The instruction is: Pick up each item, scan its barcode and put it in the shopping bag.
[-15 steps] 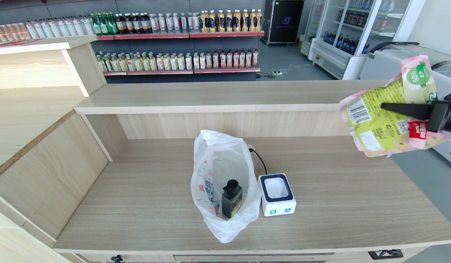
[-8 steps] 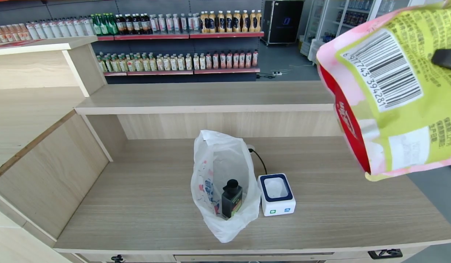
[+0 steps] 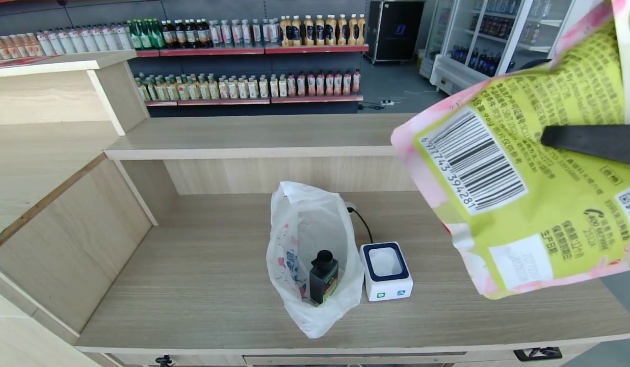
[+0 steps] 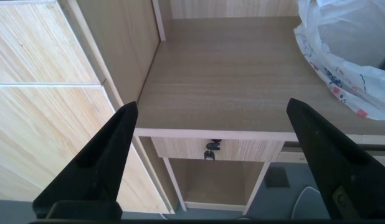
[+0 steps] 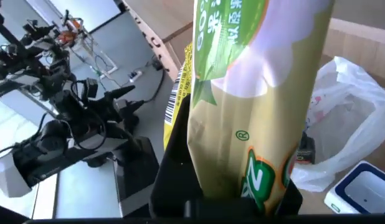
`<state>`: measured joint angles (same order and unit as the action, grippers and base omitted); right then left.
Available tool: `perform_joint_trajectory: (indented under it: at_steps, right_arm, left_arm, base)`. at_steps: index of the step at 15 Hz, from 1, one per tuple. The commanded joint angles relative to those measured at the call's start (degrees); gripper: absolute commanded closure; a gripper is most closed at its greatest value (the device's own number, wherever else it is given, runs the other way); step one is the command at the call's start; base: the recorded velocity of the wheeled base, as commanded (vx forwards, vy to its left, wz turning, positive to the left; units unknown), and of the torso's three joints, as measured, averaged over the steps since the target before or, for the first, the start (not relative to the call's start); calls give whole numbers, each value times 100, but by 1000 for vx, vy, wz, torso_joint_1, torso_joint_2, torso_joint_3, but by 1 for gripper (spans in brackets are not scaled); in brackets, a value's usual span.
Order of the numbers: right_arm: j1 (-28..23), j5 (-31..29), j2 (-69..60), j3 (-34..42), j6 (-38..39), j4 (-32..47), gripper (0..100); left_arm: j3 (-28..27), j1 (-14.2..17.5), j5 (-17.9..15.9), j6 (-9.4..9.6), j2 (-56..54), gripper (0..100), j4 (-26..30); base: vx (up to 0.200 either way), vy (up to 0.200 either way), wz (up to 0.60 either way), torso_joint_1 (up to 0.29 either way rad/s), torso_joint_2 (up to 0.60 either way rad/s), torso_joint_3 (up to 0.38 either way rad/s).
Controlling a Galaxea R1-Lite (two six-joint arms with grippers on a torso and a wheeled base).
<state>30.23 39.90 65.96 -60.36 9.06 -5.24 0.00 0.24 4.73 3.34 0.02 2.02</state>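
My right gripper (image 3: 585, 140) is shut on a green and pink snack pouch (image 3: 529, 183), held high and close to the head camera, above the right side of the counter, barcode side facing up. The same snack pouch (image 5: 248, 106) stands clamped between the right fingers. A white shopping bag (image 3: 310, 255) stands open at the counter's middle with a dark bottle (image 3: 323, 278) inside. The white and blue barcode scanner (image 3: 386, 270) sits just right of the bag. My left gripper (image 4: 211, 155) is open, held low off the counter's front left edge, well away from the shopping bag (image 4: 348, 56).
The wooden counter (image 3: 203, 285) has a raised back ledge (image 3: 274, 137) and a side wall on the left. A black cable (image 3: 363, 224) runs from the scanner to the back. A drawer handle (image 4: 211, 147) sits under the front edge. Drink shelves and fridges stand far behind.
The right gripper has carried the pouch up toward the camera and leftward, turning it so the barcode faces the camera. The bag, bottle and scanner have not moved.
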Motion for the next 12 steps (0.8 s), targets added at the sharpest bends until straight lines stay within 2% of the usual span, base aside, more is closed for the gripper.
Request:
perform_joint_trajectory:
  at_steps: [1,5,8,12]
  right_arm:
    - [176,264,101,-222,-159,-3,100]
    - [1028,413,39,-170,-466,41,100]
    - [1037,405,-119,-213,-862,726,100]
    - [1108,413,-128,-398,-1011,805,100]
  left_arm:
    - [0,2,2,0,-2,0,0]
    - [0,2,2,0,-2,0,0]
    - [0,2,2,0,-2,0,0]
    - [0,2,2,0,-2,0,0]
  base:
    - [0,0,0,0,0,0]
    - [0,0,0,0,0,0]
    - [0,0,0,0,0,0]
    - [0,0,0,0,0,0]
